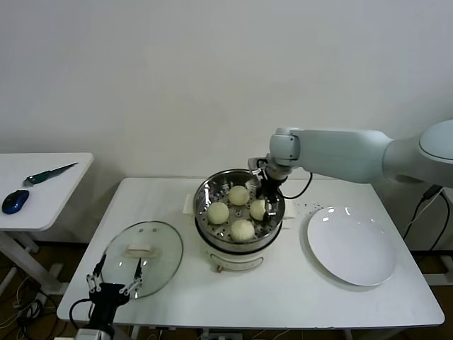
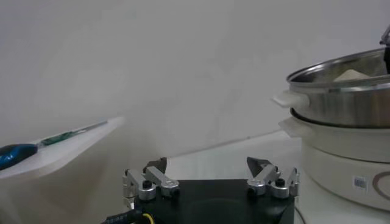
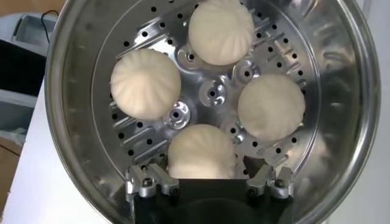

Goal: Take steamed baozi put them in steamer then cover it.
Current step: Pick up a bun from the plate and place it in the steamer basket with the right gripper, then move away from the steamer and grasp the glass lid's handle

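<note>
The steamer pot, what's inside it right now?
Inside the steamer four baozi sit on a perforated steel tray. The right gripper reaches in around the fourth one. Whatever lies beneath the tray is hidden. The cover lies on the table.
</note>
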{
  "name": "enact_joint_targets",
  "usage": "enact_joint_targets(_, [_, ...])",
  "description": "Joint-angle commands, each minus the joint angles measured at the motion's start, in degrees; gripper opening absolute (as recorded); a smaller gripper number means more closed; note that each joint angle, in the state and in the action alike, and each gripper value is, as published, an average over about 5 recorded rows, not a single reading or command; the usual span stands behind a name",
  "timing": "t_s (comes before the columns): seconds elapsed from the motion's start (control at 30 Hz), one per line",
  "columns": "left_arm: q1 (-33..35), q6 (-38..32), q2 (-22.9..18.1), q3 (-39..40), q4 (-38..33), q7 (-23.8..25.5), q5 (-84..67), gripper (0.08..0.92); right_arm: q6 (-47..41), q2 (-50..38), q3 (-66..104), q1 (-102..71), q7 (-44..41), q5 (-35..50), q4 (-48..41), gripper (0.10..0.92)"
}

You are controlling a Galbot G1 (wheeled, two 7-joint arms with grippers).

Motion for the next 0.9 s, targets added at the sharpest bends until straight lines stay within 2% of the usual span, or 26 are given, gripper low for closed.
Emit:
enact_joint_targets(0.03, [-0.2, 0.2, -0.1, 0.2, -0.2, 0.1, 0.4, 0.823, 0.7, -2.7, 2.0, 2.5, -3.0, 0.2, 1.4, 0.822])
enact_joint_targets(0.3, [-0.5, 0.4, -0.2, 0.5, -0.2, 0.1, 1.0, 0.823, 3.0, -10.2, 7.0, 4.7, -0.7, 4.5, 4.4, 0.823])
enact_joint_targets(0.4, [-0.6, 0.4, -0.2, 0.4, -0.3, 0.1, 1.4, 0.823, 7.9, -14.2, 8.2, 4.3, 7.0, 7.3, 6.0, 0.823])
enact_joint_targets(0.53, [-0.9, 0.5, -0.2, 0.1, -0.5, 0.1, 2.1, 0.823, 17.9, -21.6, 11.7, -0.3, 21.4, 10.8, 9.0, 0.823])
enact_joint_targets(0.7, [-2.1, 0.8, -0.4, -0.1, -0.4, 0.1, 4.9, 0.823, 28.2, -31.0, 27.8, -16.9, 35.0, 11.9, 11.2, 0.823])
enact_joint_targets(0.9, [-2.9, 0.9, -0.7, -0.2, -0.4, 0.4, 8.6, 0.823, 32.5, -35.7, 55.9, -44.6, 41.8, 8.2, 14.2, 0.823])
